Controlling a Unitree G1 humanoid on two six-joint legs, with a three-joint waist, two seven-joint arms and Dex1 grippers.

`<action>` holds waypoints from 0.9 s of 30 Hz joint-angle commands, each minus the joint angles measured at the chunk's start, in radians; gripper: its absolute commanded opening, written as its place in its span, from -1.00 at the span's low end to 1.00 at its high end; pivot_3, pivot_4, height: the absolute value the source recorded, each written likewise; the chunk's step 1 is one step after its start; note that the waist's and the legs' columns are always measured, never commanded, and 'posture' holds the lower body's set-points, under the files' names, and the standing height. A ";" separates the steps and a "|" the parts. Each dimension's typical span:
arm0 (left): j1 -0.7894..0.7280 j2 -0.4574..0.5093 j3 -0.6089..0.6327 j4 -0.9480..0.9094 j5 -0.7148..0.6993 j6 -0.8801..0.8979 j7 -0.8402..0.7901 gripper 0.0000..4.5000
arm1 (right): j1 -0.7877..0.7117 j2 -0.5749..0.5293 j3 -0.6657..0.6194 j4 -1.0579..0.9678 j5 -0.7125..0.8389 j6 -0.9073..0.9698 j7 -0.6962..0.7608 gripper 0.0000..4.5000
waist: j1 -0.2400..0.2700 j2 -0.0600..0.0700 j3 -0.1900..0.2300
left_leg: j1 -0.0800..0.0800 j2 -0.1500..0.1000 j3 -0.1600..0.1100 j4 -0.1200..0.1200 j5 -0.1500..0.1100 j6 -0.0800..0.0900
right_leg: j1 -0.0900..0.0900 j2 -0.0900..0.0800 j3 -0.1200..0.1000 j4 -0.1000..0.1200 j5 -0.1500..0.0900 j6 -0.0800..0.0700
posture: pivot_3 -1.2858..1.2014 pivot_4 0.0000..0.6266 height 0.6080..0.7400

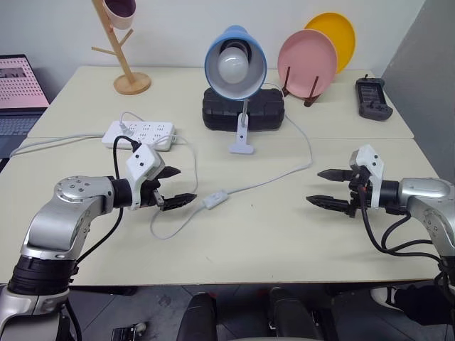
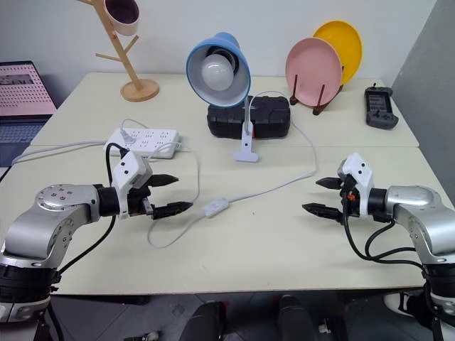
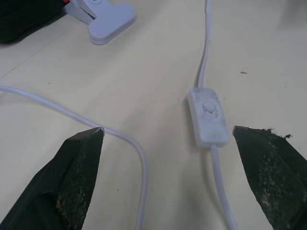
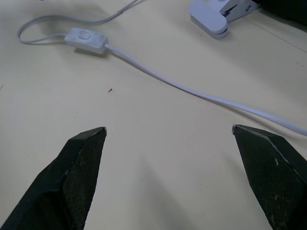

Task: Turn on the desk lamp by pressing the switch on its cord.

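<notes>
Evidently both end effectors point(image 1: 170, 187) point(image 1: 328, 188) gape wide, empty.

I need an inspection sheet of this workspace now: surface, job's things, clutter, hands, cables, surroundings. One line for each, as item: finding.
Surface: cream table, two tops joined.
Job's things: lamp unlit, its base on the table; switch lies flat on the cord.
Clutter: black case behind the lamp; pink plate and yellow plate upright in a rack; mug tree; remote.
Hands: left hand open, beside the switch, not touching; right hand open, apart from the cord.
Cables: power strip with a plug in it; cord loops near the left hand.
Surroundings: laptop at far left; white wall behind.
</notes>
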 commanded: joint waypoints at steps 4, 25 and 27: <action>0.008 0.030 0.038 -0.047 -0.047 0.017 -0.037 1.00 | -0.001 -0.004 -0.017 -0.023 0.003 -0.013 0.005 0.96 | 0.000 0.000 0.000 | 0.000 0.000 0.000 0.000 0.000 0.000 | 0.000 0.000 0.000 0.000 0.000 0.000 | 0.03 -0.52 1.00; 0.067 -0.226 -0.137 0.065 0.097 -0.121 0.144 1.00 | 0.076 0.052 -0.036 -0.161 0.050 0.070 -0.086 0.96 | 0.001 0.000 0.000 | 0.000 0.000 0.000 0.002 0.000 0.000 | 0.001 0.000 0.000 0.000 0.001 0.001 | 0.03 -0.52 1.00; 0.056 -0.223 -0.142 0.089 0.101 -0.133 0.128 1.00 | 0.081 0.050 -0.044 -0.171 0.056 0.076 -0.092 0.96 | 0.001 0.000 0.000 | 0.001 0.000 0.000 0.002 0.000 0.000 | 0.001 0.000 0.001 0.000 0.002 0.000 | 0.03 -0.52 1.00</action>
